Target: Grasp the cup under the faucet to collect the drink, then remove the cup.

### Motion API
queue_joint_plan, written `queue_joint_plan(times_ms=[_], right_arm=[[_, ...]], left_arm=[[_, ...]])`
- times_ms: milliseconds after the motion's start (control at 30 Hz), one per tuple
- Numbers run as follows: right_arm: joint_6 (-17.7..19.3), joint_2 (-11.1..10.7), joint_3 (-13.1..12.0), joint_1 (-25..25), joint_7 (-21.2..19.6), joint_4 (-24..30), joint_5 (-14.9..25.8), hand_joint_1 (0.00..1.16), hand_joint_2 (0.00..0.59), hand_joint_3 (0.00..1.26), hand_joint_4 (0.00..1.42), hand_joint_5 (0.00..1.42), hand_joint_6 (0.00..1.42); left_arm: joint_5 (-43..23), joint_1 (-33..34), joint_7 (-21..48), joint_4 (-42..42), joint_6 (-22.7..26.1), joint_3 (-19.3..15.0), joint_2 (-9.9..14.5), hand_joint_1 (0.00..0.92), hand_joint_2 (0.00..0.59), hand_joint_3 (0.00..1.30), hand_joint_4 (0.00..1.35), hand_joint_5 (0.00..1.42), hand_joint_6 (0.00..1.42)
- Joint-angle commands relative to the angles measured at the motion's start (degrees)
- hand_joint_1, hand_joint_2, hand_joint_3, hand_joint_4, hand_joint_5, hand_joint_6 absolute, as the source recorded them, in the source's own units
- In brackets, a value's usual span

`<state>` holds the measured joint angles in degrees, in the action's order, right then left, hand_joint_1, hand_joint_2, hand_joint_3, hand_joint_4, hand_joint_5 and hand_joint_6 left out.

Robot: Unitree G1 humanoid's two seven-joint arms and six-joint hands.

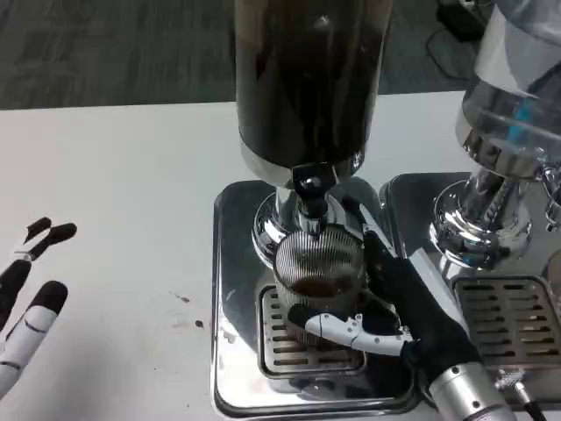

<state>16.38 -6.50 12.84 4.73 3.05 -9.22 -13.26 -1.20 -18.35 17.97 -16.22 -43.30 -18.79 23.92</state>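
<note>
Right hand [386,303], lower centre-right, wraps the ribbed clear glass cup [317,276], holding it on the slotted steel drip tray [235,351] beneath the chrome faucet [308,189] for filling; left hand [26,298], lower left, hovers spread and empty.

White desk [114,193], flat and smooth, with a few small brown spots [188,311] near the middle. On top of the desk, a shiny silver tray [230,289] with a slotted grate [279,346] set in it, under a big dark drink tank [307,79]. Just beside that tray, on the right, a second shiny tray [412,197] with its own grate [513,320], under a clear tank [517,79]. Past the far edge of the desk, grey carpet floor [105,44].
</note>
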Motion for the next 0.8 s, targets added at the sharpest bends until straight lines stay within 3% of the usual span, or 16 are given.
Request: queue_joint_plan(times_ms=[33,300,800], right_arm=[[0.7,0.4,0.6,-1.0,0.5,-1.7,0.1,0.86,0.128,0.07,0.22,0.34,0.53],[1.6,0.5,0.2,-0.4,-1.0,-1.8,-0.3,0.89,0.133,0.21,0.32,0.45,0.62],[4.0,2.4,0.0,0.2,-6.4,-2.4,-2.2,0.92,0.142,0.34,0.45,0.61,0.79]], left_arm=[[-0.5,-0.5,-0.7,0.0,0.1,0.3,-0.1,0.000,0.220,0.22,0.00,0.04,0.00],[-0.2,-1.2,-1.6,0.5,0.0,0.2,-0.3,0.000,0.221,0.26,0.00,0.04,0.00],[-0.6,-0.8,-1.3,0.8,0.6,0.1,0.8,0.000,0.220,0.27,0.00,0.04,0.00]])
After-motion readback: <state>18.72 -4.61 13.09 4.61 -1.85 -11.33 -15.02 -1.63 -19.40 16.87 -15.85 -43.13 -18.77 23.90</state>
